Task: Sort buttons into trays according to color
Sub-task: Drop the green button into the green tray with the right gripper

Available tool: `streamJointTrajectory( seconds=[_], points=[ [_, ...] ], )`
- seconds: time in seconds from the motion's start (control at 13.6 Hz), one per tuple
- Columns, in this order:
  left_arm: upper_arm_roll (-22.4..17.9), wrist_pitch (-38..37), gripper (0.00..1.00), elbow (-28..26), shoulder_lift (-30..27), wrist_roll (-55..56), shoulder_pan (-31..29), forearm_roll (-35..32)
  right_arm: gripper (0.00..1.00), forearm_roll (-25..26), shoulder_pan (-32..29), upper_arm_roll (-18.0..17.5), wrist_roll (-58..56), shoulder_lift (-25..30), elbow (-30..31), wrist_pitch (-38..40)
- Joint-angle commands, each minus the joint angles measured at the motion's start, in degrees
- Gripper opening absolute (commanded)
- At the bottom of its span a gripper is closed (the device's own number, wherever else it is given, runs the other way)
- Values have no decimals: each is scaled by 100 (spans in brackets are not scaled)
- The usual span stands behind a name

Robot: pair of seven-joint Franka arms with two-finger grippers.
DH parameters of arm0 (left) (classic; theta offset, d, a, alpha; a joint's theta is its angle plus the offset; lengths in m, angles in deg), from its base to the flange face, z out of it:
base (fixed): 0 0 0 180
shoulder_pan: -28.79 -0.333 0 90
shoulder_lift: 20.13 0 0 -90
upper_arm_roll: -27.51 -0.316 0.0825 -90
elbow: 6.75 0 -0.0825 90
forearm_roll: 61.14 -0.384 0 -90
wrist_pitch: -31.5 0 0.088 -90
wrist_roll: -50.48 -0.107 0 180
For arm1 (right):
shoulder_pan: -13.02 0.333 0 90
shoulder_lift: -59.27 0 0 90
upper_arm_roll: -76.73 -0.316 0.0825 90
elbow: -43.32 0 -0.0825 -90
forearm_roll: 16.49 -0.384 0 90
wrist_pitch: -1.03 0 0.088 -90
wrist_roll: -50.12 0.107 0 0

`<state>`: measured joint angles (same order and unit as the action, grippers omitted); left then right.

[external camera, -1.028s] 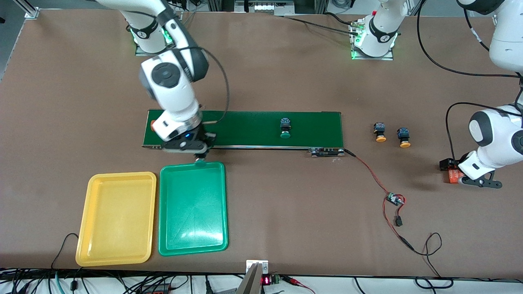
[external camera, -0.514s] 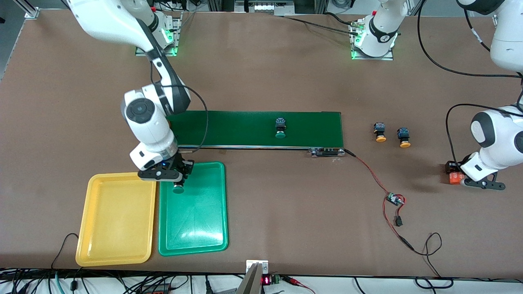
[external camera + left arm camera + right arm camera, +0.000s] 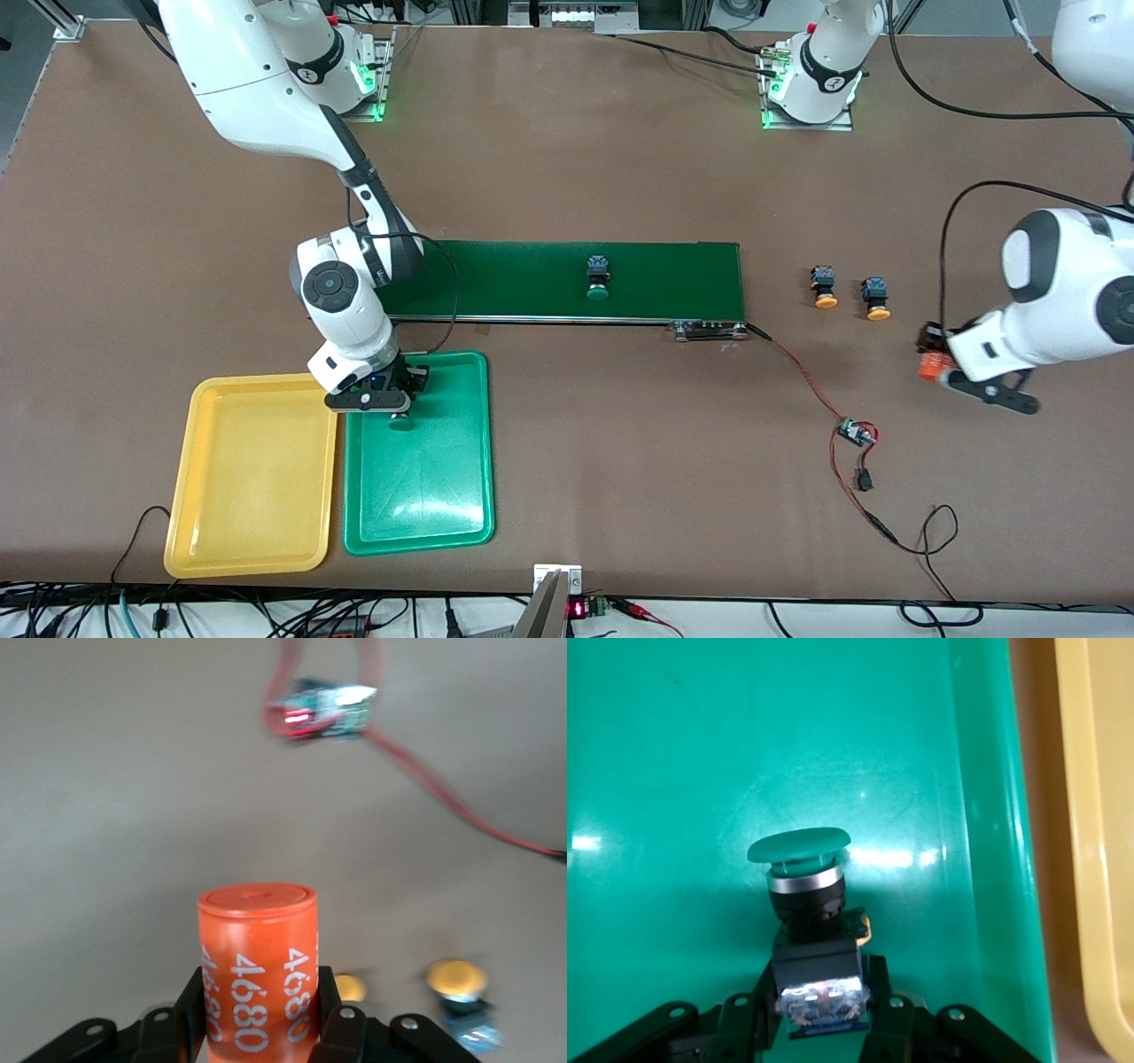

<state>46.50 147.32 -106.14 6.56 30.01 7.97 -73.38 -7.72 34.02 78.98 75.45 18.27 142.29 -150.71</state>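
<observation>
My right gripper (image 3: 396, 409) (image 3: 819, 992) is shut on the black-blue body of a green-capped button (image 3: 401, 423) (image 3: 804, 870), low over the green tray (image 3: 425, 496) (image 3: 673, 753) near its end toward the belt. The yellow tray (image 3: 252, 478) (image 3: 1099, 815) lies beside it, with nothing in it. A second green button (image 3: 598, 276) sits on the belt. Two yellow-orange buttons (image 3: 825, 285) (image 3: 877, 298) (image 3: 456, 979) stand on the table past the belt's end. My left gripper (image 3: 937, 361) (image 3: 257, 997) is shut on an orange cylinder (image 3: 927, 369) (image 3: 257, 966) printed "4680", above the table.
The long dark-green conveyor belt (image 3: 673, 279) runs across the table's middle. A small circuit board (image 3: 855, 432) (image 3: 323, 709) with red and black wires lies on the table nearer the front camera than the belt's end.
My right gripper carried the green button from the belt's edge down over the green tray. My left gripper shut on the orange cylinder and moved it toward the belt.
</observation>
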Motion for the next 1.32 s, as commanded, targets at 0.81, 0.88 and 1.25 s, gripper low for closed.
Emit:
streamJointTrajectory(
  seconds=[0.81,0.88,1.25],
  points=[
    [2627,-403,5,-633,-93,-2971,95,55,100,29,88,-58,-11,1215,674,795],
    [2706,-281,4,-747,-84,-2972,122,29,100,29,97,-102,-2,1452,937,804],
    [2865,1281,3,-1748,-67,-3130,148,-156,100,20,89,-566,655,2289,1677,1514]
  ],
)
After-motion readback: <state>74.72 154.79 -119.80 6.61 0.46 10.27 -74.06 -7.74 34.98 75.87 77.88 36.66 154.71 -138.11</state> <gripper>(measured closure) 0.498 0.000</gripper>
